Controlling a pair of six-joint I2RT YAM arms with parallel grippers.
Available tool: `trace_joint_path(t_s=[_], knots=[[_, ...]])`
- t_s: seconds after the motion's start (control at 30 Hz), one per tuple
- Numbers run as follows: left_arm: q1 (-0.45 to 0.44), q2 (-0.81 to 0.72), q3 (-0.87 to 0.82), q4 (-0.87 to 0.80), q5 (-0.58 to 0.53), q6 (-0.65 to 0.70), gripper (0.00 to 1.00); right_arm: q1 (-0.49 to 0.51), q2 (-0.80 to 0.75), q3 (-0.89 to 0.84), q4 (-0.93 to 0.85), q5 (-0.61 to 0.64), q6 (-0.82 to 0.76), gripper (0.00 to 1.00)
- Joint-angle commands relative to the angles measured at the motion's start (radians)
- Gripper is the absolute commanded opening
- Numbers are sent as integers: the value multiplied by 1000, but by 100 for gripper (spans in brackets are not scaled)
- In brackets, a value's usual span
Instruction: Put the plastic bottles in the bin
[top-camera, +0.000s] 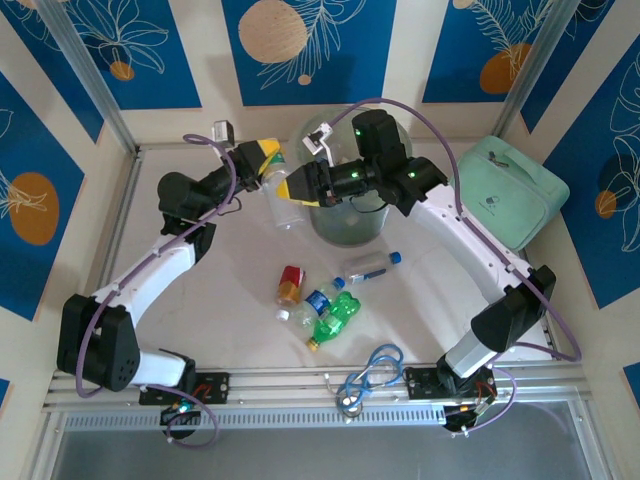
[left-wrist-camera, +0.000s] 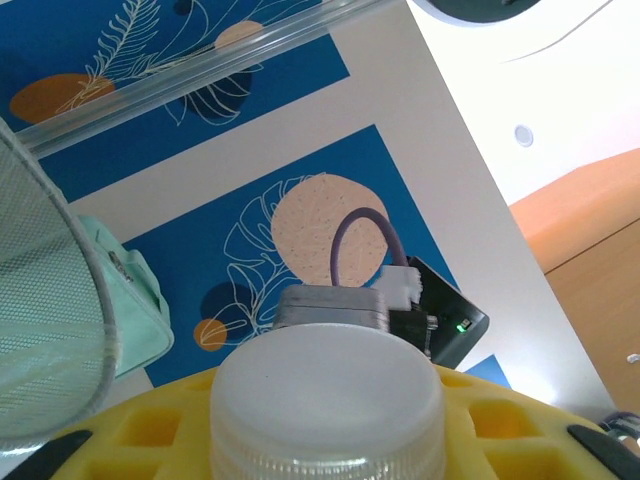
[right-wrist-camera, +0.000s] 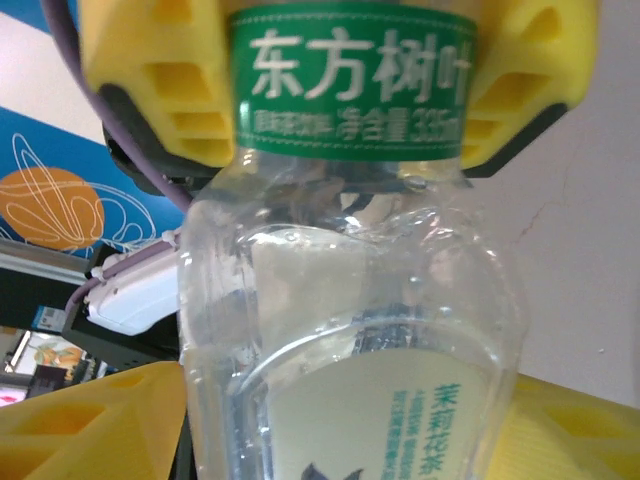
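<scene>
The bin stands at the far middle of the table, with a soft case well to its right in the back corner. Just left of the bin a bottle sits between the two arms, its neck in the left gripper, its body flanked by the fingers of the right gripper. In front of the bin lie a lone bottle and, nearer, a cluster of loose bottles, with a coiled cable at the near edge
</scene>
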Motion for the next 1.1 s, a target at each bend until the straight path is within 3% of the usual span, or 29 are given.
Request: trace_joint_path(t_s=[0.0,0.17,0.3,0.43,0.47,0.67,0.83,0.93,1.07], knots=[[1,10,-20,51,6,4,22,7,9,36,27,-16,7,69],[0,18,-18,24,1,22,23,5,9,35,25,-5,7,61],[0,21,-12,-37,1,58,60,1,7,35,16,13,6,57],[4,9,5,-124,-14,123,88,-7,8,36,6,30,5,56],[9,-1,12,-170,-21,160,99,-11,8,37,2,39,5,56],[94,-130,48,-551,-149,381,100,-86,3,63,-40,89,10,55],[122,-272,94,-1097,-441,691,100,-219,0,91,-77,111,17,55],[123,-290,63,-1192,-453,734,97,-295,34,149,-146,152,9,55],[113,-298,-23,-1181,-401,701,87,-362,140,303,-320,247,-83,54]])
